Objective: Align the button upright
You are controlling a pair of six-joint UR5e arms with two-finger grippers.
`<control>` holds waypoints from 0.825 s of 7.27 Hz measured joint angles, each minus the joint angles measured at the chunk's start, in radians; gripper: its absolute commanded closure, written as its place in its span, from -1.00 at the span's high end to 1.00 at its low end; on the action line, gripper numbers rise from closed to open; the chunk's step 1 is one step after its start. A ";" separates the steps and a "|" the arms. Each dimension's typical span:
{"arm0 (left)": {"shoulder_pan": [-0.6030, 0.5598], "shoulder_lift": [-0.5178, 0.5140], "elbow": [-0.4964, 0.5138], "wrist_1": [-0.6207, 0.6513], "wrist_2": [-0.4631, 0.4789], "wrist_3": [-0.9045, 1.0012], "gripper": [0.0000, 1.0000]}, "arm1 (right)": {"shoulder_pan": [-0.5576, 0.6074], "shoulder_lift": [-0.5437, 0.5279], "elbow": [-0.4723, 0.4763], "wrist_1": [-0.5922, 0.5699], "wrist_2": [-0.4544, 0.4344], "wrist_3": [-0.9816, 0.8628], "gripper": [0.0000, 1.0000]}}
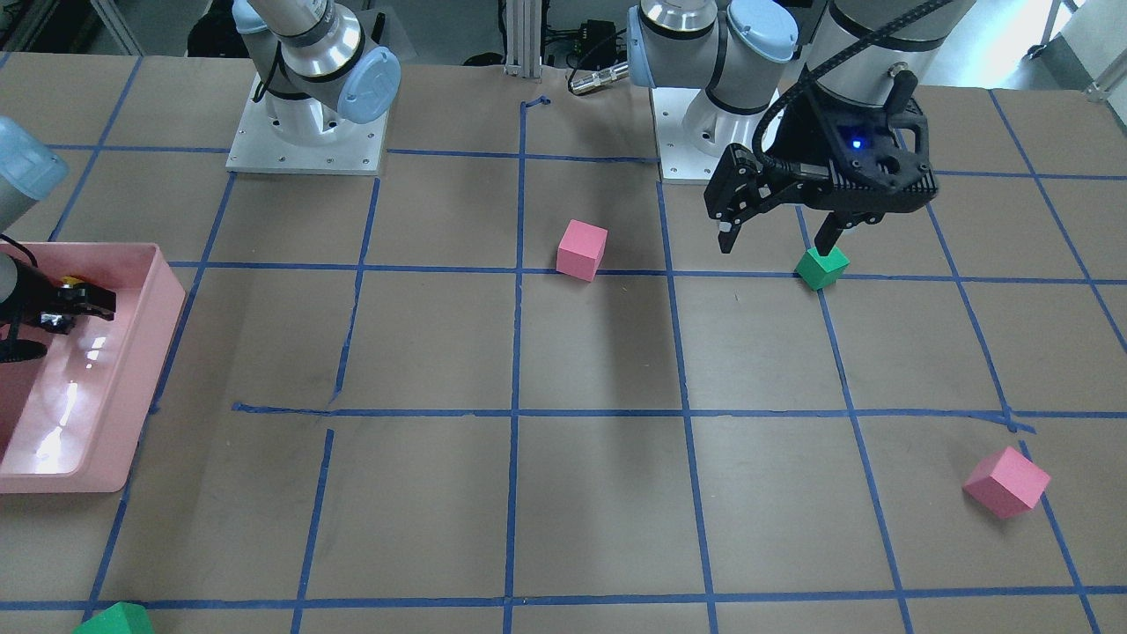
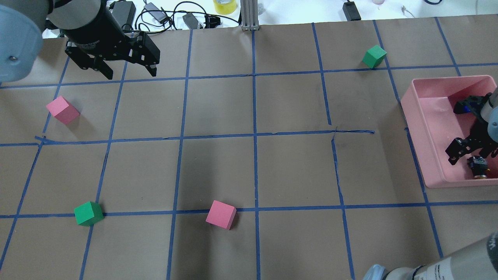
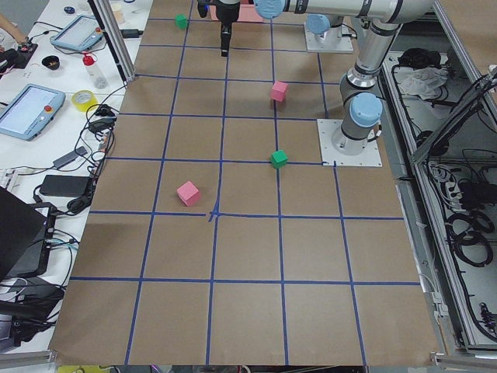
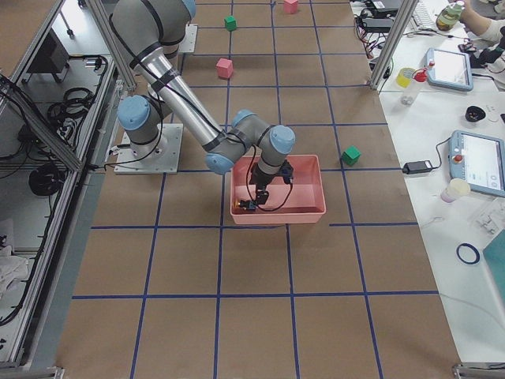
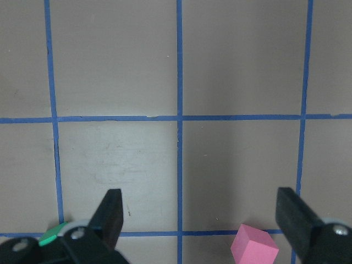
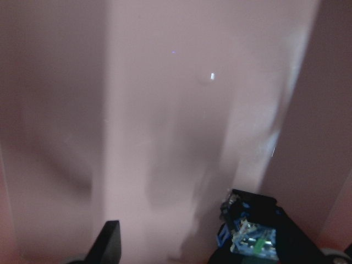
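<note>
The button [image 2: 477,166], black-bodied with a yellow cap [image 1: 72,282], lies in the pink bin [image 2: 418,128] at the end nearest the robot. I cannot tell which way it points. My right gripper [image 2: 456,132] is down inside the bin with its jaws open. In the right wrist view the button [image 6: 247,231] sits close to the right-hand finger, showing blue and green parts, and is not gripped. My left gripper [image 2: 130,72] is open and empty, held high above the table.
A green cube [image 1: 821,267] sits under the left gripper and a pink cube [image 1: 581,249] lies near the table's middle. Another pink cube [image 2: 62,110] lies at the far left and another green cube [image 2: 374,56] beyond the bin.
</note>
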 measured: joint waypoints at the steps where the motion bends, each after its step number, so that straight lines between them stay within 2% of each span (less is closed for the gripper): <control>1: 0.000 0.001 0.000 0.000 0.001 0.000 1.00 | 0.000 0.001 0.002 -0.006 0.000 -0.009 1.00; 6: 0.001 0.006 -0.008 0.000 0.000 0.000 1.00 | 0.000 0.009 0.004 -0.011 -0.003 -0.042 1.00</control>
